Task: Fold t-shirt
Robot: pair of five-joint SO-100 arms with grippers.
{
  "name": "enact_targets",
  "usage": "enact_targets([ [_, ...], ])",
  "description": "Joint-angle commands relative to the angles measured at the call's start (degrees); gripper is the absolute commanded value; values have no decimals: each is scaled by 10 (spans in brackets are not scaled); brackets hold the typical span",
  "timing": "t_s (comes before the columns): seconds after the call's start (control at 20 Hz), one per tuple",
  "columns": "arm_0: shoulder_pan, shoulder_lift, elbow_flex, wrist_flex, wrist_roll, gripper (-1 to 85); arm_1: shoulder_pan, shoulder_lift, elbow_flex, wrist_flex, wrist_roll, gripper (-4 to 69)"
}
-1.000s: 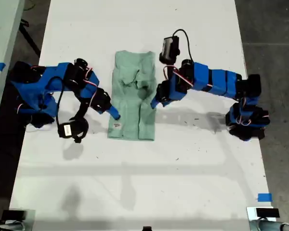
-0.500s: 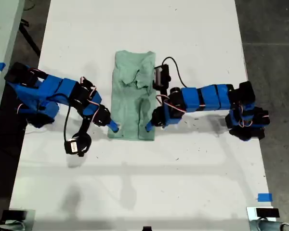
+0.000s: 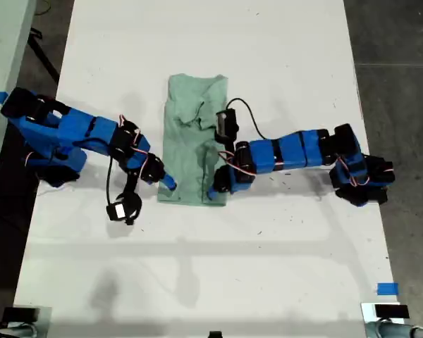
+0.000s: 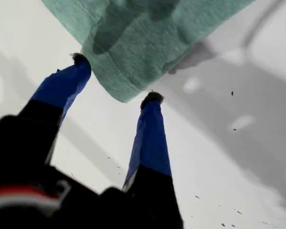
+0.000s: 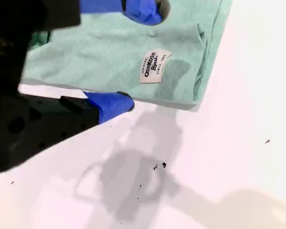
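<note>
The pale mint-green t-shirt (image 3: 194,151) lies folded into a narrow strip on the white table, bunched near its middle. My first gripper (image 3: 213,190) is at the strip's lower corner on the exterior view's right. It is open (image 4: 115,78), with that corner of the t-shirt (image 4: 148,43) between its blue fingertips (image 4: 152,98). My second gripper (image 3: 168,184) is at the lower corner on the exterior view's left. It is open (image 5: 133,57) and straddles the edge of the t-shirt (image 5: 100,57), one fingertip (image 5: 119,102) above the table, the other over the cloth beside a white label (image 5: 152,67).
The white table (image 3: 268,267) runs well below the shirt in the exterior view. Dark floor borders it at both sides of that view. A blue tape mark (image 3: 387,289) sits near the lower right corner of the exterior view. Black cables hang from both wrists.
My first gripper swept from the shirt's mid edge down to its lower corner and lowered. My second gripper shifted slightly down along the opposite edge. The shirt stayed put.
</note>
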Motion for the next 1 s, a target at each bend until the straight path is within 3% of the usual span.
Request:
enact_targets([
  [0.0,-12,-28,-15,-30,-1,296,9,-1,-45,-24,2,260],
  [0.3,6,-197,-90,-62,-20,115,12,-56,-50,-47,5,201],
  [0.6,13,-243,-127,-59,-22,100,11,-82,-52,-66,10,167],
  [0.75,17,-248,-135,-60,-18,-1,12,-92,-63,-67,8,79],
  [0.95,27,-245,-156,-42,-23,-1,17,-93,-86,-34,4,-8],
])
